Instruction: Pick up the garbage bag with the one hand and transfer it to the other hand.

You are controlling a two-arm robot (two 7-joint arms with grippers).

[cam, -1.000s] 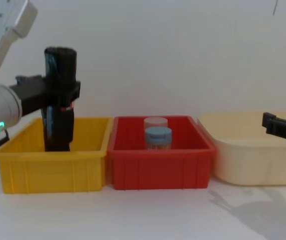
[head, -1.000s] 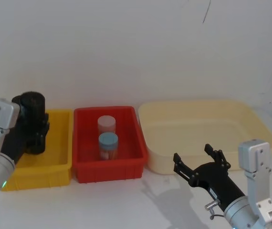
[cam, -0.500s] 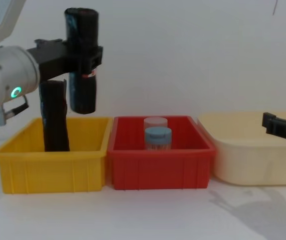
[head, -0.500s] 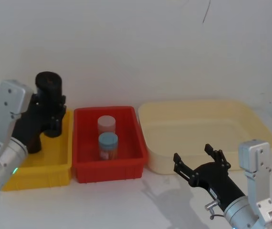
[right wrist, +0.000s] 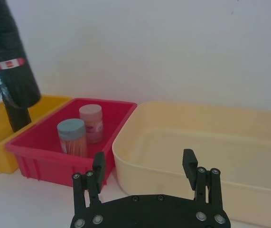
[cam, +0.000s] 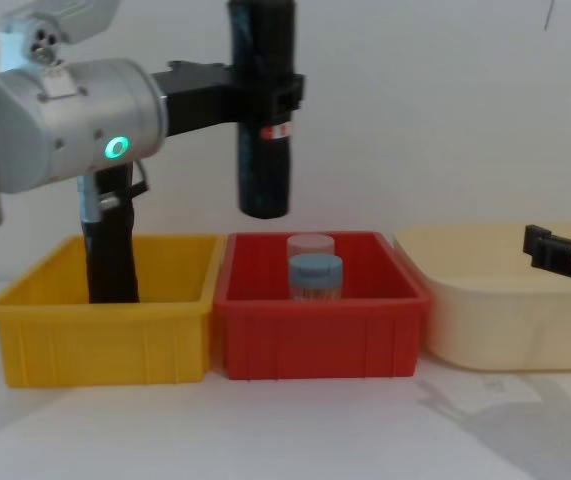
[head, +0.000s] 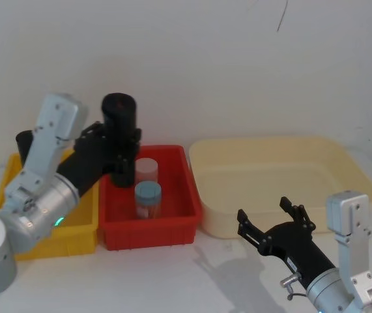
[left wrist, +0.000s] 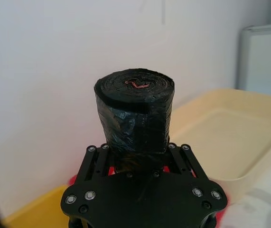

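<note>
Gripping the garbage bag [cam: 265, 180] upright, the left pincer [cam: 270, 97] holds it above the red bin [cam: 315, 335] — chest view shows its label [cam: 277, 131], left wrist view its coiled top [left wrist: 135, 85] — while the right pincer [head: 265, 215] stands open near the cream tub [head: 342, 147].

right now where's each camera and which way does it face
head: high, looking down at the red bin; left hand gripping the garbage bag, open right hand.
chest: low, looking across; left arm holding the bag.
left wrist: behind the left hand, facing the cream tub.
right wrist: behind the right hand, facing the red bin.
chest and right wrist share the bag's label.
</note>
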